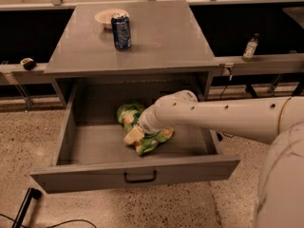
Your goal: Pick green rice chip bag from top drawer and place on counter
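While the top drawer (85,175) stands pulled out, the green rice chip bag (128,113) lies crumpled near the middle of its floor. The arm (213,118) reaches in from the right; the gripper (134,136) rests on the bag. Its opening and hold cannot be told. On the counter (161,37) stand a blue can (121,31) and a pale bowl (105,16).

The drawer (142,174) stands pulled out below the counter (161,42), with the bag (128,114) lying crumpled near the middle of its floor. The arm (218,118) reaches in from the right, and the gripper (134,136) sits low in the drawer, on the bag. On the counter, a blue can (121,31) stands upright just in front of a pale bowl (105,16).
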You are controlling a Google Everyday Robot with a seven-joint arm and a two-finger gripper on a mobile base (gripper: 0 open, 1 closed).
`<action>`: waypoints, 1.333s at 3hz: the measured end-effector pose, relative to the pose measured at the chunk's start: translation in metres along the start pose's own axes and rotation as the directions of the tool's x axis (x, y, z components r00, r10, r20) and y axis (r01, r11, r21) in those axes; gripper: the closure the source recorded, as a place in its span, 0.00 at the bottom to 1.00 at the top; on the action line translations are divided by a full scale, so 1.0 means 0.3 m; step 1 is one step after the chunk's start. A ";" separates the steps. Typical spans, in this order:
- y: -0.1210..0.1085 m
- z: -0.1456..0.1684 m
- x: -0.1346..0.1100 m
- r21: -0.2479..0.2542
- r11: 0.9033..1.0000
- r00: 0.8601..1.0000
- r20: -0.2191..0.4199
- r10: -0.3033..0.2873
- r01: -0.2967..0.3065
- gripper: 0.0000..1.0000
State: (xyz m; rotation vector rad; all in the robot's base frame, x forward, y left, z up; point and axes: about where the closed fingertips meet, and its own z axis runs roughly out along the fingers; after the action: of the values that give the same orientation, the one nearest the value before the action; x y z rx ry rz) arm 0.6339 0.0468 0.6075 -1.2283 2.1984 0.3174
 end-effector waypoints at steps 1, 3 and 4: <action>-0.009 0.006 0.011 -0.008 1.000 1.000 -0.004 0.022 -0.022 0.43; -0.007 -0.012 -0.002 -0.025 0.999 0.999 -0.004 0.034 -0.034 0.88; -0.001 -0.015 -0.002 -0.053 0.997 0.999 -0.003 0.053 -0.053 1.00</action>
State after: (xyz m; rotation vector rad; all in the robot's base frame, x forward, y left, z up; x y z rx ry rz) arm 0.6328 0.0450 0.6116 -1.2002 2.2392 0.3984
